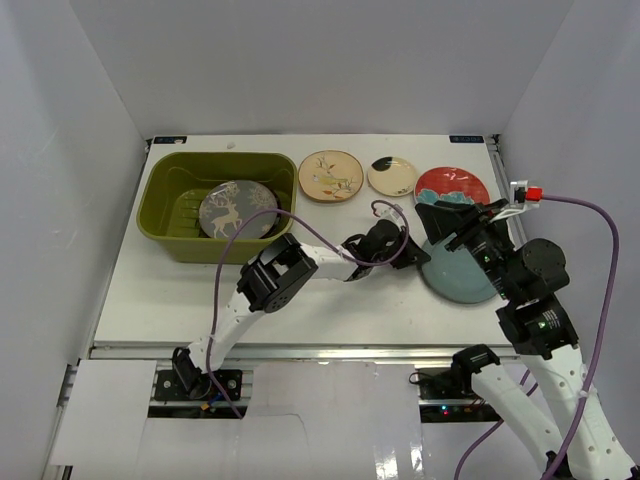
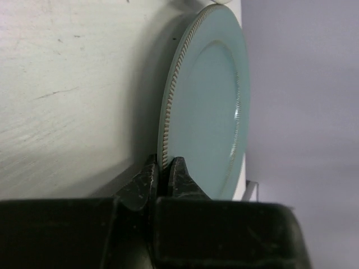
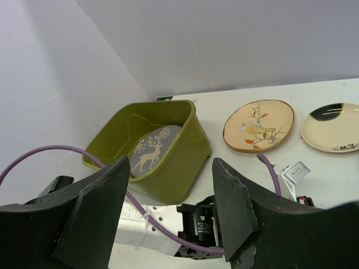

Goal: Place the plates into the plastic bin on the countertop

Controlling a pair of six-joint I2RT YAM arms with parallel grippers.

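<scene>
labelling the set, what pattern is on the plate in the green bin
Pale deer on a grey plate, clearest in the right wrist view.

On your white surface (image 1: pixel 200 300) you have the green bin (image 1: pixel 165 225) at the back left, then in a row to its right the bird plate (image 1: pixel 330 175), the small cream plate (image 1: pixel 392 176) and the red plate (image 1: pixel 452 185), with the pale blue plate (image 1: pixel 455 280) just beside the red one, closer to the near edge.
</scene>
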